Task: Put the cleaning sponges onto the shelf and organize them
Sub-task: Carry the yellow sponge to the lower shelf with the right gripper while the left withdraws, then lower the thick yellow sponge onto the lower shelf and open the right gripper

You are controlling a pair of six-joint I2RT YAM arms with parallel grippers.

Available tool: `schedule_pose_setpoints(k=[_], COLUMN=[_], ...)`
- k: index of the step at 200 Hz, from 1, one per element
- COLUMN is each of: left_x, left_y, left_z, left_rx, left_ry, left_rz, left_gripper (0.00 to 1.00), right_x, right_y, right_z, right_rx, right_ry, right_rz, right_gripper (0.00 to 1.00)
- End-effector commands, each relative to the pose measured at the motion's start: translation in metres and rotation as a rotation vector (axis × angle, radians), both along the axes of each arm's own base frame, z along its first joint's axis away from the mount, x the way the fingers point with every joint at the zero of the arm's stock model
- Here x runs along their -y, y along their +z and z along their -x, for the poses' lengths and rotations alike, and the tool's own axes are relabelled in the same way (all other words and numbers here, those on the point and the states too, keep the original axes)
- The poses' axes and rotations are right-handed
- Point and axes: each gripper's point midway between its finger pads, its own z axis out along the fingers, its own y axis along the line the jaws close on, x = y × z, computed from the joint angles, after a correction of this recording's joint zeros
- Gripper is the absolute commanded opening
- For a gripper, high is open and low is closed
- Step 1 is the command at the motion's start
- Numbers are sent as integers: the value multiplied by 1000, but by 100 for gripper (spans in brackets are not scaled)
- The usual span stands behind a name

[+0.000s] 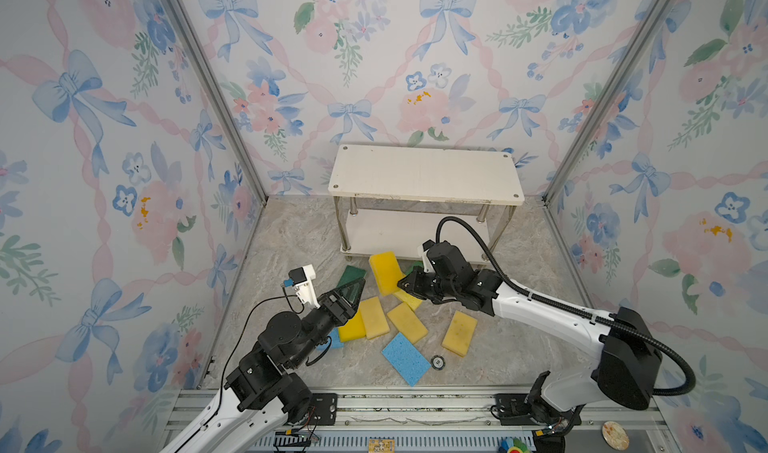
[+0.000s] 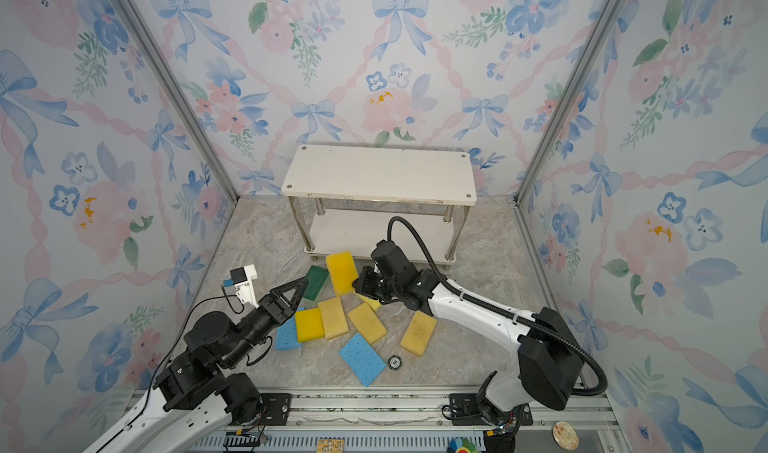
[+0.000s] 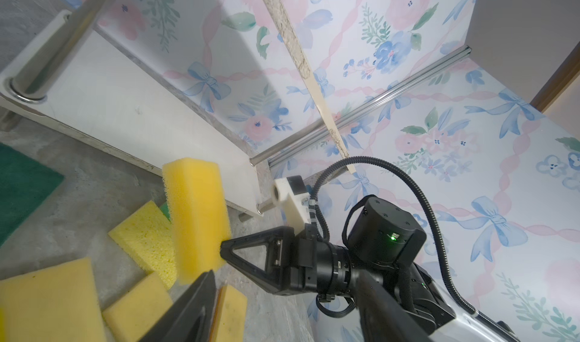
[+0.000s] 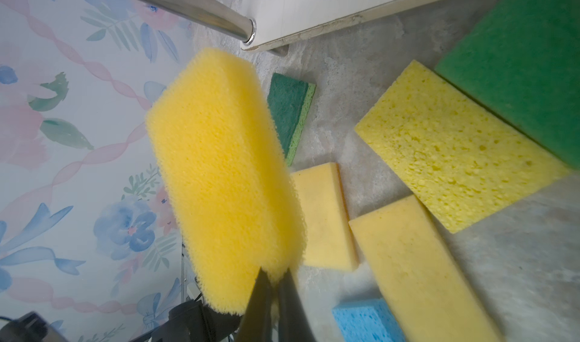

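The left gripper (image 1: 358,288) hangs high over the bench (image 1: 291,243) with nothing in it. Its wrist view shows both fingers with a wide gap between them, so I take the jaws to be parted. Just past its tip lies a green scourer (image 1: 351,274). The other loose sponges (image 1: 407,322) sprawl under and beside it, with a blue sponge (image 1: 405,359) further back toward the arm bases.

Between the two grippers a bright yellow sponge (image 4: 219,167) is up off the heap. It sticks out ahead of the right gripper (image 4: 274,277), which is clenched on one short end of it. The shelf (image 1: 424,172) stands just beyond that sponge with both boards bare. Its lower board (image 1: 386,232) is the nearer spot, and a chrome leg (image 4: 188,7) sits close to the sponge's far end.

Held by one end, the foam will likely droop and wobble, so I would carry it slowly. It should go in between the legs, not against one. I would level it before letting go and set it flat at one end of a board, long side square to the edge, so a row can follow. The left gripper is best kept back from that path.
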Motion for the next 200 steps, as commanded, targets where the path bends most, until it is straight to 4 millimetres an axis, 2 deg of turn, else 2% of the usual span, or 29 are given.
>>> schedule_pose_setpoints(k=[1,16,19,26,65,87,140,200], left_x=[-15,-18,-19,-20,-24,-28,-33,-35], left_y=[-27,-28,-28,-29,-33,-33,-40,-43], left_z=[5,8,9,10,14,16,18,19], left_rx=[-56,-55,-56,-59,-70,-72,-86,-90], left_ry=[37,39,40,42,43,54,64,66], left_rz=[-106,-90,-87,-85,-81,-84,-93,-93], left_gripper=[73,73,73,73,75,75,76,76], right_x=[-14,-22,-24,-27,-46,-57,-69,-84], right_y=[15,11,0,-7,-28,-30,-30,-42], right_z=[-36,-51,-55,-62,-93,-105,-132,-150], right_rx=[49,40,25,10,-36,-41,-39,-48], right_ry=[-117,-179,-193,-223,-326,-352,-370,-335], right_rz=[-82,-113,-102,-107,-157,-171,-164,-125], right_gripper=[8,8,8,8,8,7,6,7])
